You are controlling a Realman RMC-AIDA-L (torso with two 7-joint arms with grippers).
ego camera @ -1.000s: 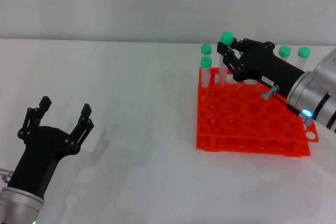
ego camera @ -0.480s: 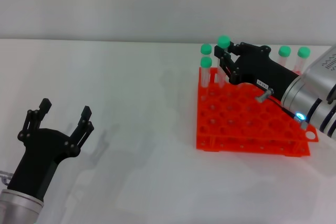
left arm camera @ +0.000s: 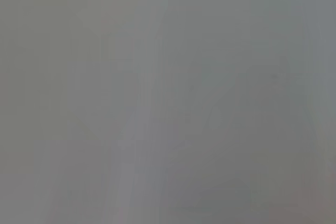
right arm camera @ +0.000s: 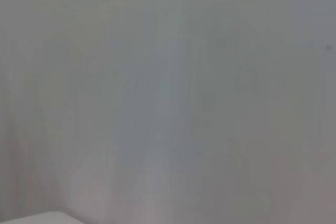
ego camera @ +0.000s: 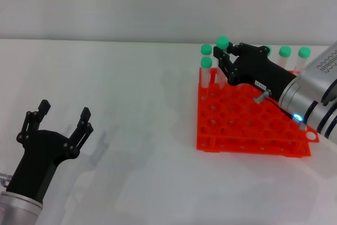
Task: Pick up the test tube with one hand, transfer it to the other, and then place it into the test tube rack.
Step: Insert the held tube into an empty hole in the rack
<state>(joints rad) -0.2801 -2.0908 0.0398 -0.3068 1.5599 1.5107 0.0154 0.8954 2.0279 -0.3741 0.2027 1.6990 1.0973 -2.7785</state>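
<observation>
In the head view the orange test tube rack (ego camera: 247, 119) stands on the white table at the right. My right gripper (ego camera: 223, 61) reaches over its far left corner and is shut on a green-capped test tube (ego camera: 222, 42), held upright with its lower end among the back holes. Two other green-capped tubes (ego camera: 206, 62) stand in the rack just left of it. My left gripper (ego camera: 58, 120) is open and empty at the near left, far from the rack. Both wrist views show only blank grey.
More green-capped tubes (ego camera: 285, 52) stand along the rack's back row at the right. The white table (ego camera: 131, 104) stretches between my two arms, with a pale wall behind it.
My right gripper has moved left and slightly down with the tube, closer to the two tubes at the rack's far left corner. The left gripper has held still.
</observation>
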